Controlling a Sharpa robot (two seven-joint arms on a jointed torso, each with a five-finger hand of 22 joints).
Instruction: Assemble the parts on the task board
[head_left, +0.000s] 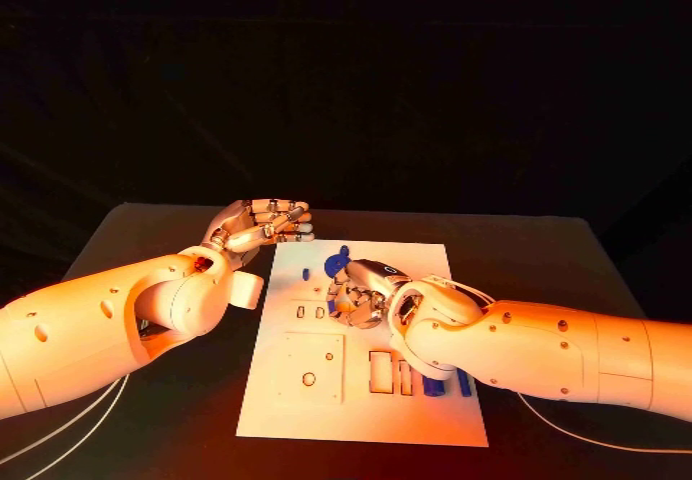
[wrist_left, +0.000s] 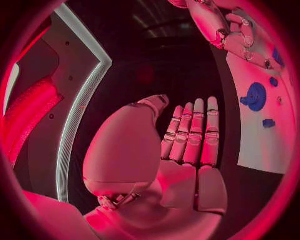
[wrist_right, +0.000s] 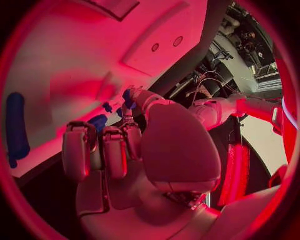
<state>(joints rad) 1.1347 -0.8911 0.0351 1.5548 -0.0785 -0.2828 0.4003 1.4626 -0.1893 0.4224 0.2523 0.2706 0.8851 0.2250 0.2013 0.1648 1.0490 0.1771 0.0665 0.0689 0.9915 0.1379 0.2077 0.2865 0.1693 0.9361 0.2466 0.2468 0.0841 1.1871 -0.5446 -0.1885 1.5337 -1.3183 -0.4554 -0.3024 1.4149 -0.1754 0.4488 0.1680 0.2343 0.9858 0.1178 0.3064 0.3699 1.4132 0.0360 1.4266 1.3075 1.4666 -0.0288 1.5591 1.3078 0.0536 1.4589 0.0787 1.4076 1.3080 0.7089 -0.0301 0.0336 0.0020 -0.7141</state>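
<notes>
- Right hand (head_left: 364, 293) lies over the middle of the white task board (head_left: 433, 420), fingers curled above it; the right wrist view shows its fingertips (wrist_right: 128, 100) against a small blue part — whether they actually pinch it I cannot tell.
- Left hand (head_left: 263, 224) hangs above the black table (head_left: 159, 225) just off the board's far left corner, fingers straight and side by side, holding nothing.
- Blue parts that can be counted from the head view: at least five, among them a round gear-like piece (head_left: 338, 262) on the far half of the board, right beside the right hand; a small peg (head_left: 307, 271) near the board's left edge; and a long bar (head_left: 463, 385) half hidden under the right forearm.
- From the left wrist view the gear (wrist_left: 255, 96) is plain, with two small blue bits near it, one at (wrist_left: 269, 122).
- One long blue bar (wrist_right: 15, 127) lies flat on the board in the right wrist view.
- Board cut-outs near the robot are partly covered by the right arm, so no count of them.
</notes>
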